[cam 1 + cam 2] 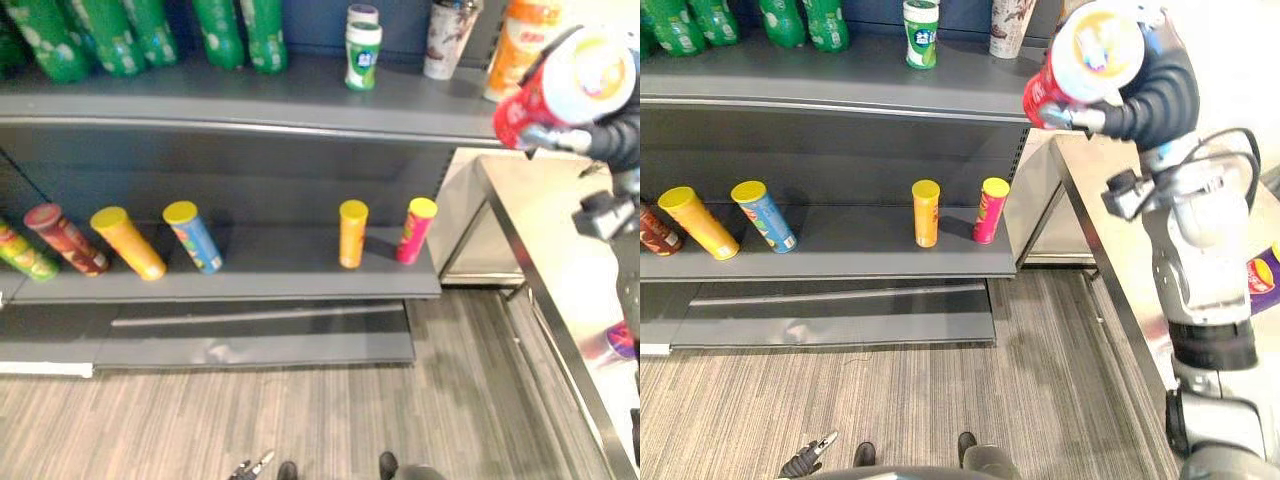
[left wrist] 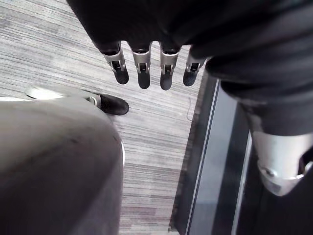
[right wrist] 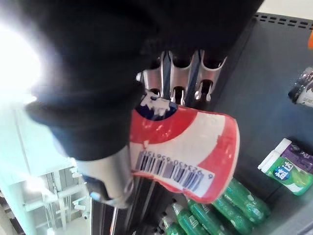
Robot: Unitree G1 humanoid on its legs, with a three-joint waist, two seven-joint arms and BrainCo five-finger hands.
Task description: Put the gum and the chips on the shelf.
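Fingers (image 3: 211, 73) of the right hand (image 1: 1150, 85) curled tight round the red gum bottle (image 1: 1085, 55), holds it high off the right end of the top shelf (image 1: 840, 75), near the standing gum bottle (image 1: 921, 33) — light, stiff, slick bottle, likely best gripped mid-body — and lets the left hand (image 2: 142, 68) hang loose-fingered.

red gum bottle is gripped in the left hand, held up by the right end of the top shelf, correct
Wrong hand: the right hand grips the red gum bottle, held up by the right end of the top shelf, as the right eye view shows.
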